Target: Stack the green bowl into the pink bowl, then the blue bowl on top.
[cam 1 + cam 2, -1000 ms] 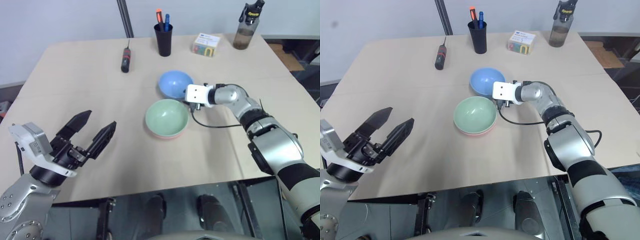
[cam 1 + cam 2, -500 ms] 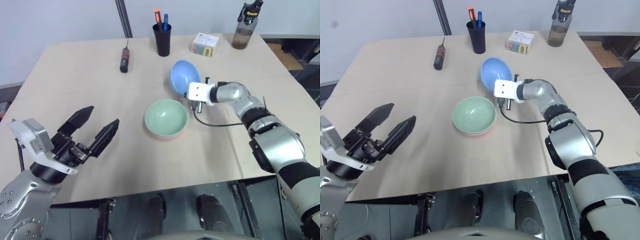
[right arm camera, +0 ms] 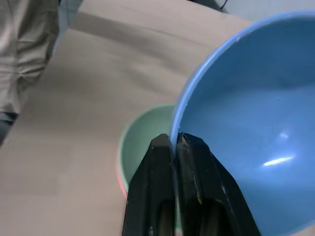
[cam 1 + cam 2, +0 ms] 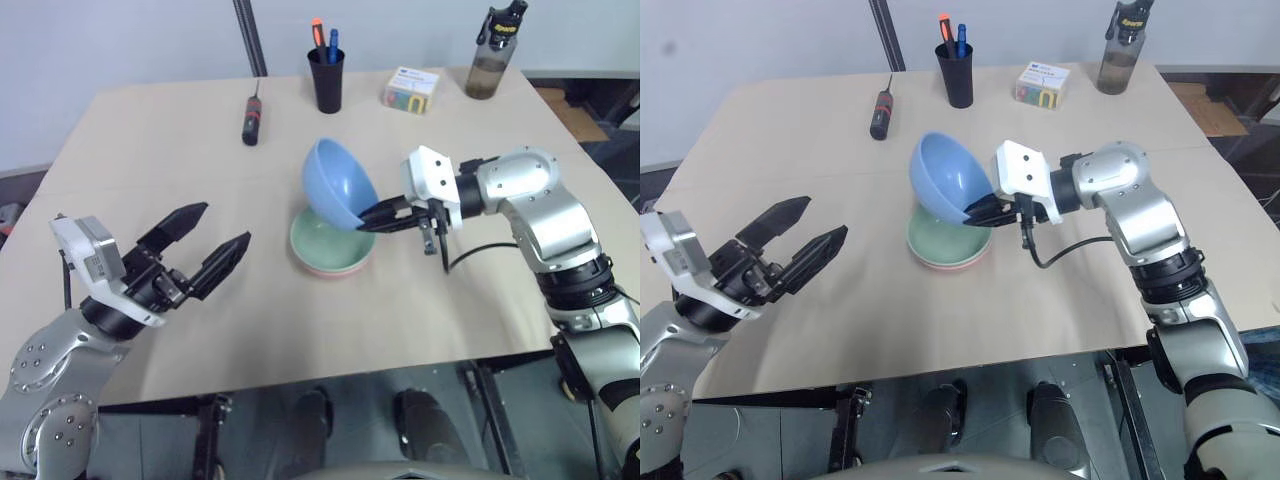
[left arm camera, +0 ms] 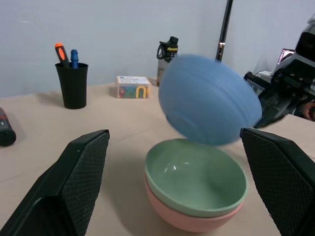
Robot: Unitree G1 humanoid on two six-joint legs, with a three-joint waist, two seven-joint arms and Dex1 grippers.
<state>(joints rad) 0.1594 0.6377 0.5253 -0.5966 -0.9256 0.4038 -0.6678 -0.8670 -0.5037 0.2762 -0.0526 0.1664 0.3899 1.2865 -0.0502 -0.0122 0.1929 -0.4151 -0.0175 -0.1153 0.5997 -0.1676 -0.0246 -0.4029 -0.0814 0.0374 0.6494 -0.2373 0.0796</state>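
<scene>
The green bowl point(image 4: 328, 243) sits nested inside the pink bowl point(image 5: 172, 215) near the table's middle. Above them, tilted on its side, hangs the blue bowl point(image 4: 337, 183), with my right gripper point(image 4: 366, 220) shut on its rim; the right wrist view shows both fingers point(image 3: 189, 162) pinching the blue edge point(image 3: 197, 103) over the green bowl point(image 3: 142, 142). My left gripper point(image 4: 205, 240) stands wide open and holds nothing, low at the left, well short of the bowls.
A black cup with pens point(image 4: 326, 76), a screwdriver point(image 4: 250, 120), a small colourful box point(image 4: 411, 90) and a dark bottle point(image 4: 491, 55) stand along the table's far side. A cable point(image 4: 470, 255) trails from my right wrist.
My right gripper lifted the blue bowl off the table and carried it over the green and pink stack, tilting it. The left arm barely shifted.
</scene>
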